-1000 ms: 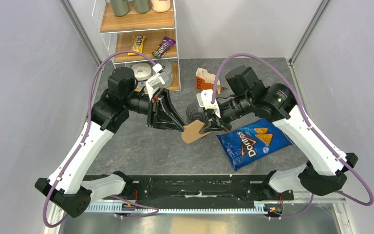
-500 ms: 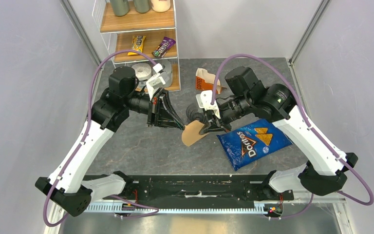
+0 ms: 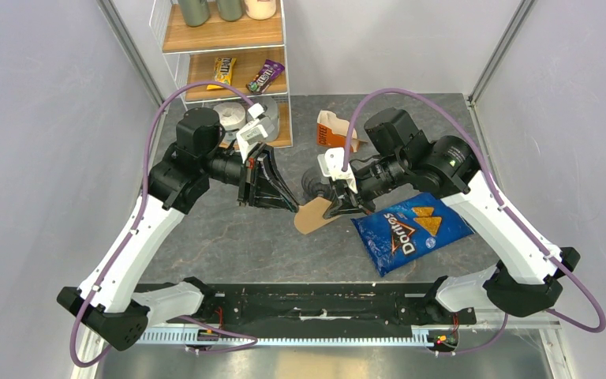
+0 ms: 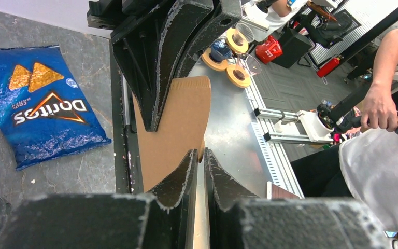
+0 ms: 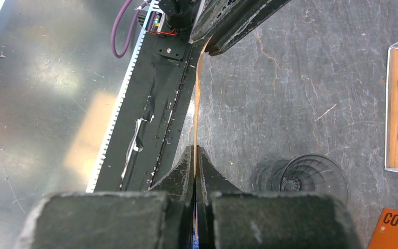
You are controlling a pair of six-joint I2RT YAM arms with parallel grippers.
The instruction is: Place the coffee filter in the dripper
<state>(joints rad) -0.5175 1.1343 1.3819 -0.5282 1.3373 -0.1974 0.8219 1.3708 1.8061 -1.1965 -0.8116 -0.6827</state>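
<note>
We are holding the coffee filter [image 3: 310,215] in the air between both arms, high above the desk [image 3: 229,237], so the pick-up part of the job looks done. The right tool [image 5: 194,151] is clamping one edge: in its wrist view the fingers are pressed together with the thin tan paper running edge-on out from between them. The left tool [image 4: 200,155] is pinching the opposite corner, its fingers almost closed with the paper caught between their tips. The filter is hanging flat, as a folded fan rather than an opened cone.

The dripper [image 5: 311,179] is standing on the desk with its wide mouth up, just beside and behind the right tool, and nothing brown is showing inside it. The filter is near it but not over it and not touching it. A blue Doritos bag [image 3: 412,229] is lying to the right, apart from both.

We are judging the task as roughly halfway. The paper is secured, yet spreading it open, bringing it over the rim and seating it in the cone are all left to do. With the two tools pulling on such thin paper, tearing or creasing is the risk we are watching.
</note>
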